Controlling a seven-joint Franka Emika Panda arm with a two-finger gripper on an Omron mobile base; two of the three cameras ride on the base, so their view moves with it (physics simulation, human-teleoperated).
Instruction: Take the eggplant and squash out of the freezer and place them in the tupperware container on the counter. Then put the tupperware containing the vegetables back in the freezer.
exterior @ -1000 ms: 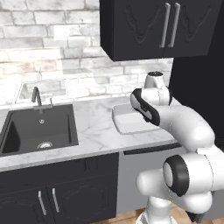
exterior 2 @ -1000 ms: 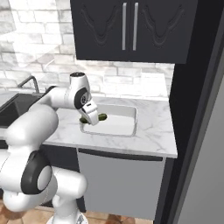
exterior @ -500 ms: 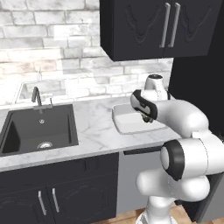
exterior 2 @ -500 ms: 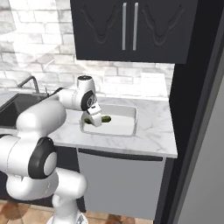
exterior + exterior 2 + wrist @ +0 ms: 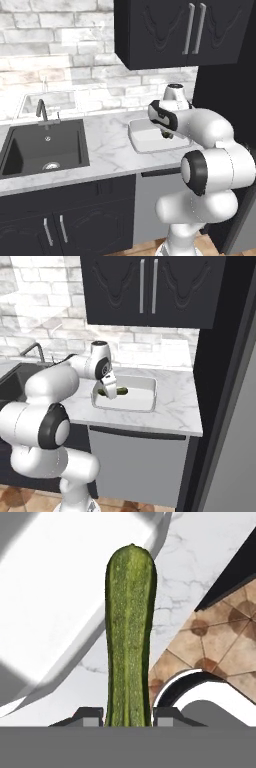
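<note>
A long green squash (image 5: 129,637) is clamped between my fingertips (image 5: 90,716) and points straight away from the hand. My gripper (image 5: 109,388) is shut on it, low over the left part of the white tupperware container (image 5: 137,404) on the marble counter (image 5: 175,406). The squash (image 5: 115,391) lies roughly level within the tray's outline; I cannot tell whether it touches the floor. From the left base view, my gripper (image 5: 167,133) hangs over the container (image 5: 142,140), with my forearm covering the tray's right side. The freezer's grey door (image 5: 239,456) stands at the far right.
A black sink (image 5: 45,145) with a faucet (image 5: 42,110) is set in the counter (image 5: 110,150) left of the tray. Black wall cabinets (image 5: 180,30) hang above the arm. Dark cabinet fronts (image 5: 60,225) run below the counter edge.
My gripper, still holding the squash, has drifted a little to the right and lower over the tray. The forearm has swung in closer above the container.
</note>
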